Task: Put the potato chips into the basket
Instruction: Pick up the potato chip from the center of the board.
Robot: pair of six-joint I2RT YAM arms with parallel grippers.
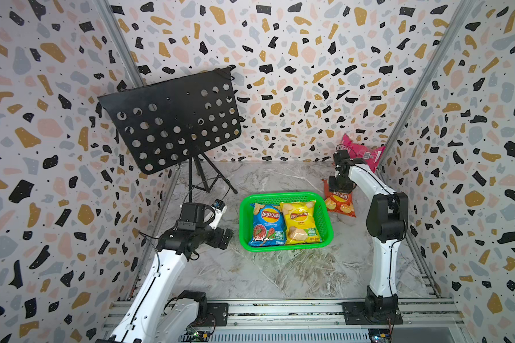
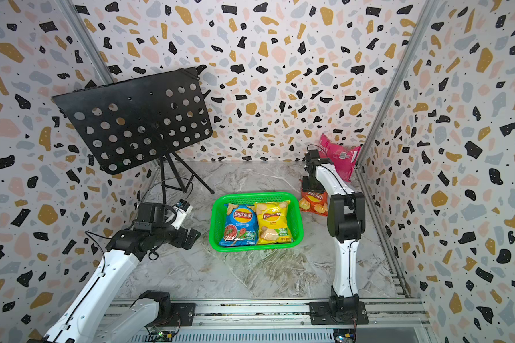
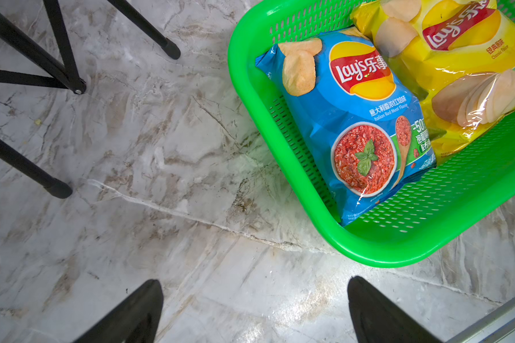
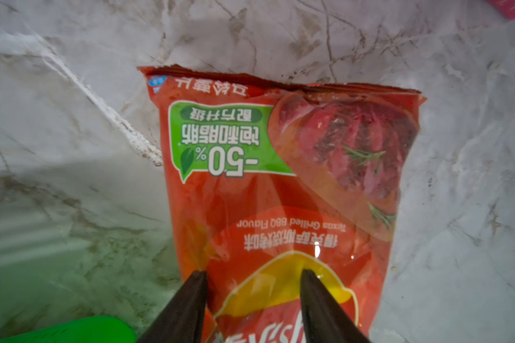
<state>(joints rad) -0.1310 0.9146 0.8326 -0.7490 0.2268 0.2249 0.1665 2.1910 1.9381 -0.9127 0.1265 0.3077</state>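
Right gripper [image 4: 253, 272], jaws parted, over glossy orange-red chip bag [image 4: 280, 166].
Bag lies beside green plastic mesh basket [image 1: 243, 219], toward marble table [image 1: 280, 273]'s right edge; slick puffed foil may slip a shallow pinch.

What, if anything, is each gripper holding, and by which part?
Nothing is clearly held. The left gripper is open above the marble tabletop. The right gripper straddles, jaws open, the logo area of the glossy orange-red chip bag.

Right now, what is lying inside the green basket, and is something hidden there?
Inside the basket lie two chip bags side by side, face up: the blue bag and the yellow bag. They cover most of the mesh floor, so anything beneath them cannot be seen.
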